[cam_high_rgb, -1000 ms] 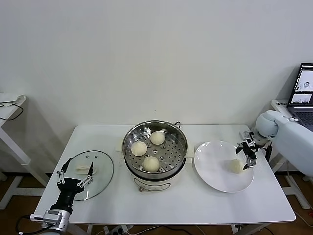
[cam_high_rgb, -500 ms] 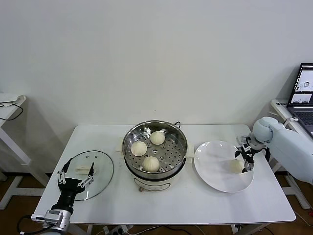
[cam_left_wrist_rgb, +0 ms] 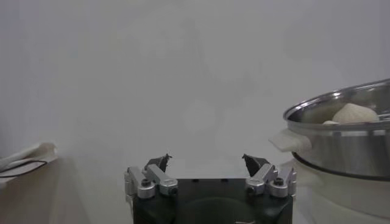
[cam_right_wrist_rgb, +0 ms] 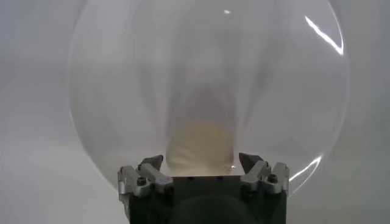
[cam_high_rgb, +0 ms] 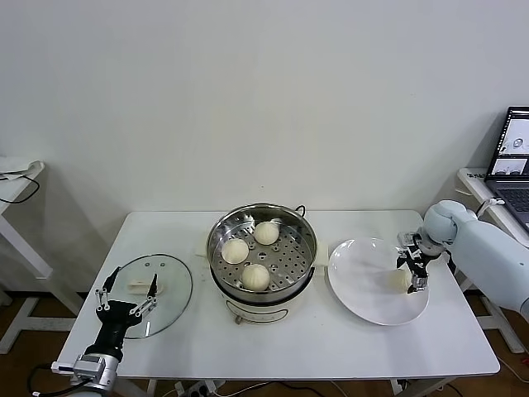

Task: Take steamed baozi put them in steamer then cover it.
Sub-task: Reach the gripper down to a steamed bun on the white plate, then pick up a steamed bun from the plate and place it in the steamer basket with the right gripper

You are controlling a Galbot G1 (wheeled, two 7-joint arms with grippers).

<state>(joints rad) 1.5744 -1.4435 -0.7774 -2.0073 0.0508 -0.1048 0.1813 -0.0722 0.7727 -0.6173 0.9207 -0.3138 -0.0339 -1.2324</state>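
1. Hovering over the plate [cam_high_rgb: 364,302], the R gripper [cam_high_rgb: 412,267] has its fingers spread either side of the last bun [cam_high_rgb: 399,280]; in the R wrist view the bun [cam_right_wrist_rgb: 200,148] sits between the dark tips w/ gaps both sides, so not clamped.
2. Plate: flat, round, glossy white, on the tabletop [cam_high_rgb: 331,347] just right of the steamer [cam_high_rgb: 262,248].
3. Steamer: wide round shiny steel pot, perforated tray inside, cream-white base w/ side handles. Uncovered.
4. Three buns in the tray [cam_high_rgb: 266,232] [cam_high_rgb: 235,251] [cam_high_rgb: 255,276]; smooth, round, cream-white, matte, close together but apart.
5. Lid [cam_high_rgb: 161,289]: round clear glass w/ metal rim and pale knob, lying flat on the tabletop left of the steamer.
6. L gripper [cam_high_rgb: 126,294] idle at the lid's near-left edge, fingers released, holding nothing; L wrist view shows the tips [cam_left_wrist_rgb: 254,163] well apart, steamer off to one side.
7. Tabletop: smooth white rectangle.
8. Laptop [cam_high_rgb: 512,157] at far right, screen lit; no text readable. No brands or labels visible anywhere.
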